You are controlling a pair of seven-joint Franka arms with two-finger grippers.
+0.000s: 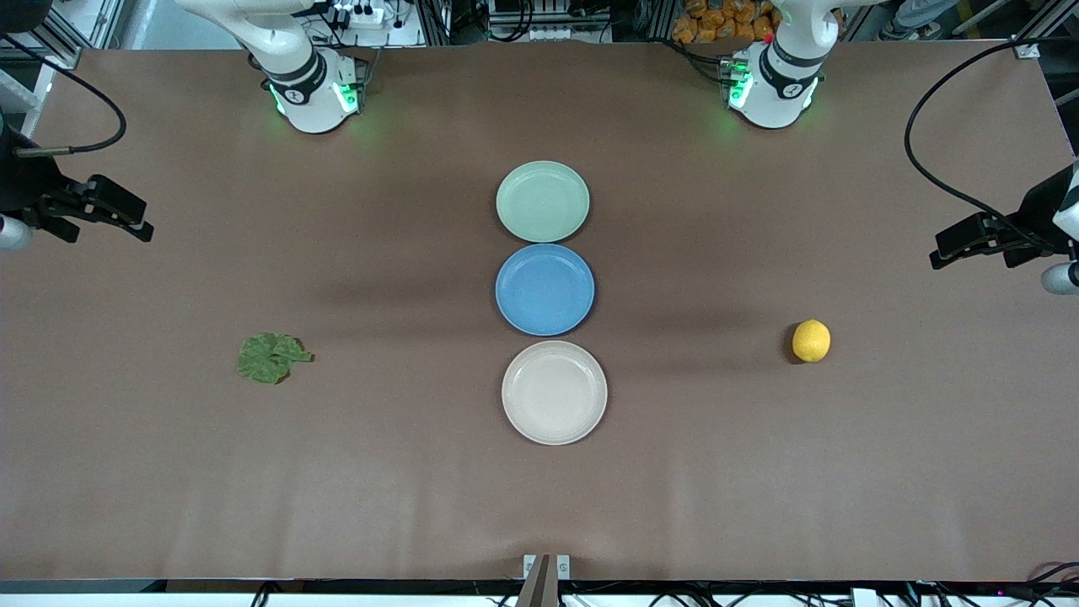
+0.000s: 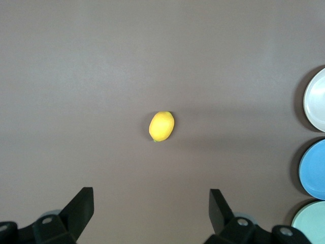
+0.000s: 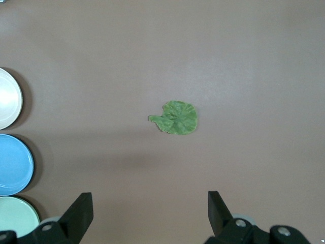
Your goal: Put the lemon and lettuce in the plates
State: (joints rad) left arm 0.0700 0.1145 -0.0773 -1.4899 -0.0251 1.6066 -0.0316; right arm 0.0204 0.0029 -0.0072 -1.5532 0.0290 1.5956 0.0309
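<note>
Both arms wait with fingers wide, the left gripper (image 2: 151, 213) above the lemon (image 1: 811, 341) and the right gripper (image 3: 150, 213) above the lettuce (image 1: 271, 357), both on the bare counter (image 1: 405, 472) apart from the plates (image 1: 542, 201).

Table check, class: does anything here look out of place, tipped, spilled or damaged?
Nothing stands out. The green plate, blue plate and cream plate sit flat in a row, empty. The lemon and lettuce lie on the table, intact.

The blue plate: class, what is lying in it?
Nothing lies in the blue plate; its whole inside shows bare. What the plate covers underneath cannot be seen.
</note>
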